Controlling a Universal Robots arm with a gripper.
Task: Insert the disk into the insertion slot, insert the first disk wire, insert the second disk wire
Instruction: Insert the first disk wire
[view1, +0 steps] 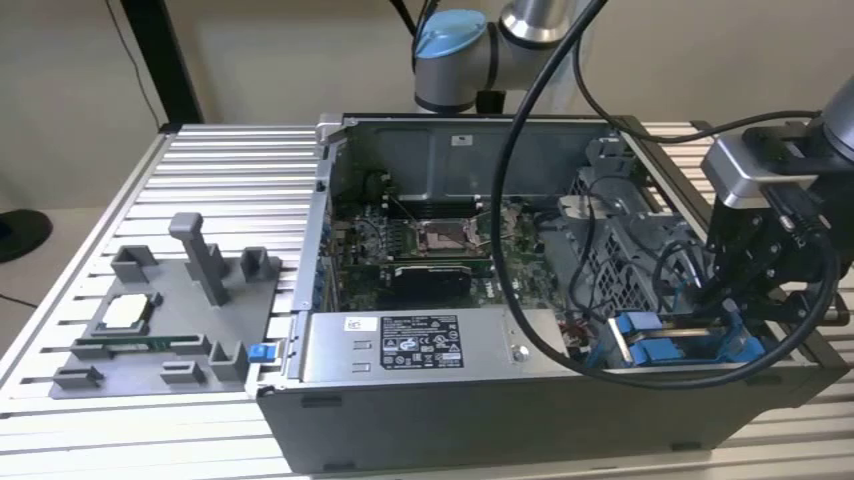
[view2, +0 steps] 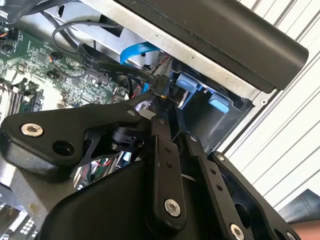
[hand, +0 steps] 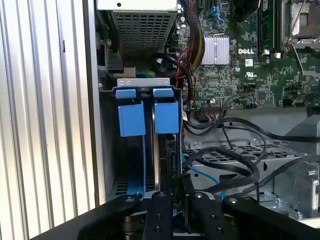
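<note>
Open grey metal computer case (view1: 534, 400) lying on its side on the ribbed aluminium counter (view1: 227, 160). Inside, toward the exterior view's left, a green circuit board (view1: 400, 240) with a square metal processor socket (view1: 441, 236); along the near wall, a grey boxy power supply (view1: 400, 350) with a printed label. At the case's corner on the exterior view's right, the insertion slot (hand: 142, 81): a narrow rectangular bay of grey sheet metal. Seated in that slot, the disk (hand: 166, 117), standing on edge, its bright blue plastic caddy showing as two squarish tabs side by side and a thin blue rail running down the bay. Round black cables (hand: 235, 165) looping over a perforated grey cage just beside the bay, a light blue one among them.

On the counter at the exterior view's left, well apart from the case, a matte grey moulded tray (view1: 160, 330) with upright posts and pockets, a small squarish silvery part (view1: 123, 312) lying in one pocket.

Arm coming in from the exterior view's right, black gripper (view2: 172, 117) pointing down into the bay end of the case, wrist roughly upright above the slot. Fingers (view2: 162, 150) drawn close together, clamped on the connector end of a flat black wire (view2: 100, 62) right at the blue caddy, the wire trailing back across the circuit board
</note>
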